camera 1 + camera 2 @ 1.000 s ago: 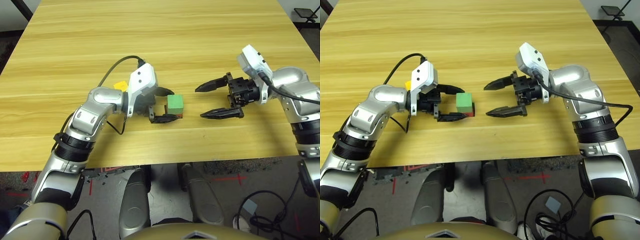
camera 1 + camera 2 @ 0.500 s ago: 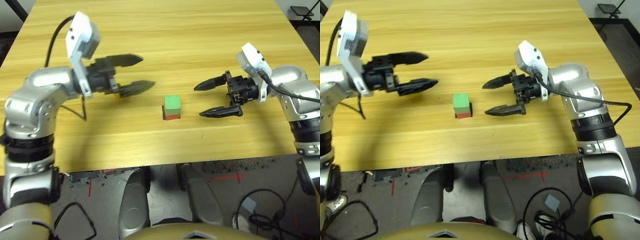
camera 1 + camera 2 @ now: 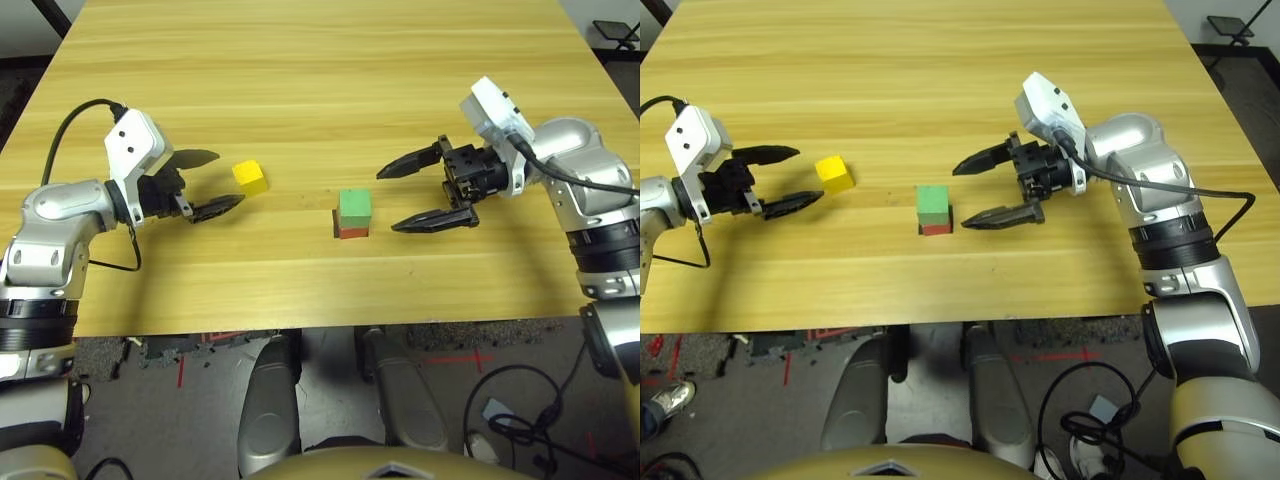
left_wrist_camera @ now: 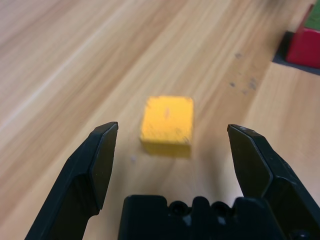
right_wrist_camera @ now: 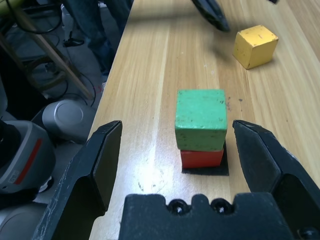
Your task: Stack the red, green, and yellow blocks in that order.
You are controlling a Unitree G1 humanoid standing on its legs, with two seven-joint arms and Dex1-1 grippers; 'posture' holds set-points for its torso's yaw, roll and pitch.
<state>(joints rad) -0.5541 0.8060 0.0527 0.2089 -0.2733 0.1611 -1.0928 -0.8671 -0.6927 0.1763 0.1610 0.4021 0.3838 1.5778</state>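
The green block [image 3: 354, 205] sits on top of the red block [image 3: 351, 232] near the table's middle, over a flat black patch [image 5: 204, 166]. The yellow block [image 3: 250, 177] lies alone to their left on the wood. My left gripper [image 3: 212, 182] is open just left of the yellow block, which shows between its fingers [image 4: 95, 165] in the left wrist view, a little ahead of the tips. My right gripper [image 3: 402, 196] is open just right of the stack, holding nothing, with the stack [image 5: 201, 127] ahead of its fingertips.
The wooden table [image 3: 320, 80] stretches far behind the blocks. Its front edge [image 3: 330, 325] runs close below the grippers. A person's legs and cables [image 5: 90, 25] stand on the floor beyond the table's side.
My left gripper, open around the green block a second ago, drew back left, rose, then came down beside the yellow block. The green block stays on the red one. The right gripper barely moved.
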